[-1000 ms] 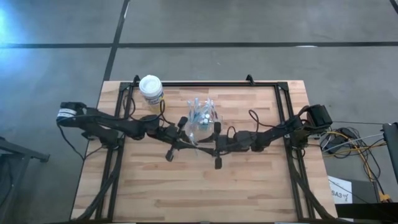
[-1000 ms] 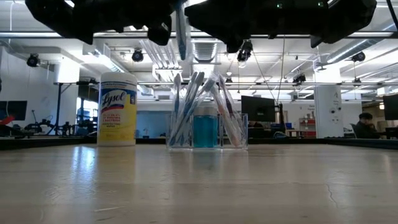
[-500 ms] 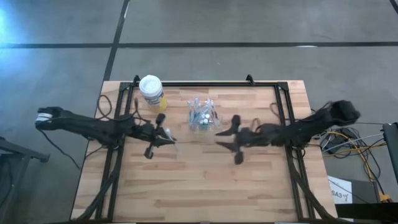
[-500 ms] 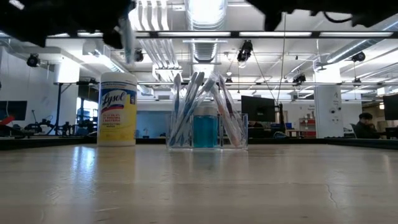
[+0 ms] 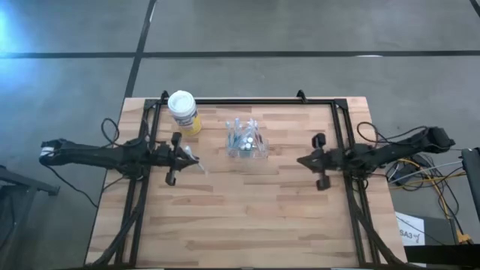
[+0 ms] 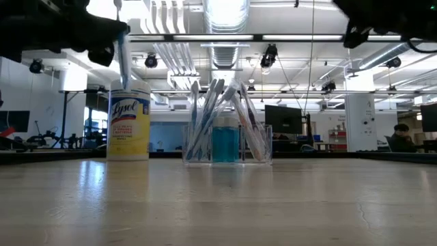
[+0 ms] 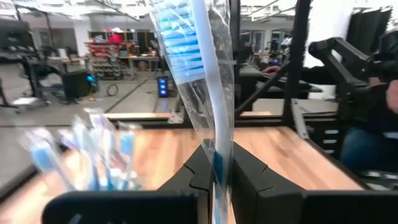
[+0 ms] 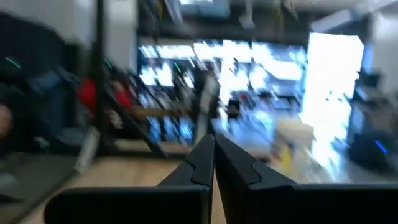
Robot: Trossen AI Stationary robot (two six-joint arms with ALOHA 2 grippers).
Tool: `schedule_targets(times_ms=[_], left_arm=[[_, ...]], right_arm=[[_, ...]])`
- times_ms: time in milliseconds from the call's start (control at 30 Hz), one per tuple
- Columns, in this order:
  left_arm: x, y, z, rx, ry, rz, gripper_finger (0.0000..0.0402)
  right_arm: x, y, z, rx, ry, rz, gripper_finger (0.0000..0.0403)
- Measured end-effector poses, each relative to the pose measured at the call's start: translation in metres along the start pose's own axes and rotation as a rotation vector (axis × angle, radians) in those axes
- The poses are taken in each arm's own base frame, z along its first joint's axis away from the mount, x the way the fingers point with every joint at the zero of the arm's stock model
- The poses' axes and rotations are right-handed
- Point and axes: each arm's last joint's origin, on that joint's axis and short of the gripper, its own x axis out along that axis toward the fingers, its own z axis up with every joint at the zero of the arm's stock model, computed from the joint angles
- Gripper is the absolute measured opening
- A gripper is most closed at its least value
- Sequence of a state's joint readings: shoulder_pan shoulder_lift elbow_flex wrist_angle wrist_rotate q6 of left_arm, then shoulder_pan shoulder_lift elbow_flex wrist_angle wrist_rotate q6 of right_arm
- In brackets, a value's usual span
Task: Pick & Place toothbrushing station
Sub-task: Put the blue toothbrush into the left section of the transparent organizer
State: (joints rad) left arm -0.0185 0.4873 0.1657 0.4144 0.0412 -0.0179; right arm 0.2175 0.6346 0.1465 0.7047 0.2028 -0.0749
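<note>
The toothbrushing station (image 5: 244,141) is a clear holder full of slim blue and white toothbrushes; it stands on its base on the far middle of the table (image 6: 226,140). My left gripper (image 5: 186,156) hangs left of it, above the table. It is shut on one toothbrush (image 7: 200,74) with blue bristles, in a clear wrapper. That toothbrush also shows in the low view (image 6: 121,58). My right gripper (image 5: 300,160) is on the station's right, apart from it, shut with nothing between its fingers (image 8: 214,155). My left gripper pinches the wrapped toothbrush's handle (image 7: 216,163), below the bristle head, between its two fingers (image 7: 249,177). The fingers come level from the table's left and lie across the brush. The brush stands roughly upright, bristle head up, clear of the table.
A yellow canister with a white lid (image 5: 182,111) stands at the far left, close behind my left gripper. A black frame (image 5: 247,101) runs along the table's far and side edges. Cables (image 5: 420,169) lie off the right edge. The near half of the table (image 5: 240,225) is bare wood.
Both arms have drawn back from the station. My left gripper went toward the table's left edge with the toothbrush, carrying it clear of the holder. My right gripper went toward the right edge and has shut on nothing. The station stayed in place.
</note>
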Motion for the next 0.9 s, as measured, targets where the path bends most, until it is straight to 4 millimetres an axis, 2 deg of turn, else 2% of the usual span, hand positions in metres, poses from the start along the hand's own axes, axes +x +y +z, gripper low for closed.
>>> schedule_targets(times_ms=[67, 233, 400, 500, 667, 900], left_arm=[[0.001, 0.003, 0.006, 0.025, -0.009, 0.019, 0.0027], [0.012, 0.013, 0.018, 0.094, 0.011, 0.085, 0.0027], [0.032, 0.032, 0.021, 0.105, 0.086, 0.091, 0.0027], [0.045, 0.043, 0.023, 0.148, 0.066, 0.136, 0.0027], [0.066, 0.056, 0.021, 0.198, 0.019, 0.163, 0.0027], [0.098, 0.073, 0.0, 0.173, 0.153, 0.187, 0.0027]], right_arm=[[-0.011, -0.002, 0.0, 0.009, -0.08, 0.045, 0.0008], [-0.028, -0.009, -0.015, 0.037, -0.105, 0.018, 0.0008], [-0.029, -0.012, -0.022, 0.076, -0.029, 0.013, 0.0008], [-0.028, -0.013, -0.023, 0.075, -0.024, 0.008, 0.0008], [-0.028, -0.013, -0.024, 0.072, -0.016, 0.007, 0.0008], [-0.028, -0.013, -0.025, 0.07, 0.004, 0.007, 0.0008]])
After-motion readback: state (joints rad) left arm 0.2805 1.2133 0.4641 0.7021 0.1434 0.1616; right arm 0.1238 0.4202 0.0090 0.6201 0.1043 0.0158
